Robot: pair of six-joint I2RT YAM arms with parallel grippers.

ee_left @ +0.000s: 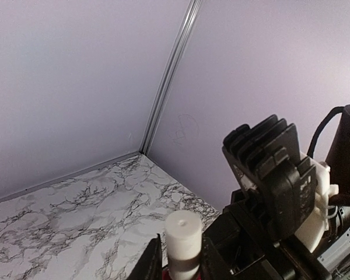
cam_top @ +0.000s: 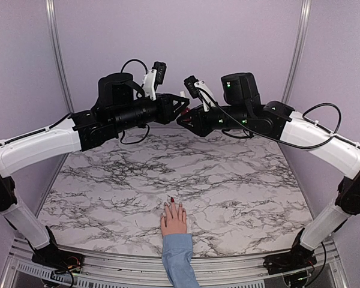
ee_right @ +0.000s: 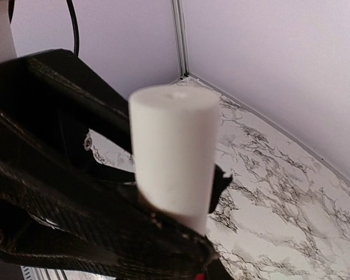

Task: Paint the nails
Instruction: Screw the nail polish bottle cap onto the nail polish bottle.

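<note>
We see the right gripper (cam_top: 186,118) clamped on the polish bottle (ee_right: 174,157) at the far centre. The left gripper (cam_top: 181,107) has its jaws narrowly apart around the white cap (ee_left: 183,233) (pressing or not, we cannot tell). The nails (cam_top: 172,200) lie near centre, on the hand (cam_top: 174,219) resting on the table (cam_top: 240,174).

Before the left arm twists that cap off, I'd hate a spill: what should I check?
1. Right gripper shut on polish bottle: ok.
2. Left gripper flanks the white cap: ok.
3. Left grip tight on cap: cannot tell.
4. Bottle upright: ok.
5. Hand flat on table, away from both arms: ok.
6. Nails: one looks dark red, rest cannot tell.
</note>
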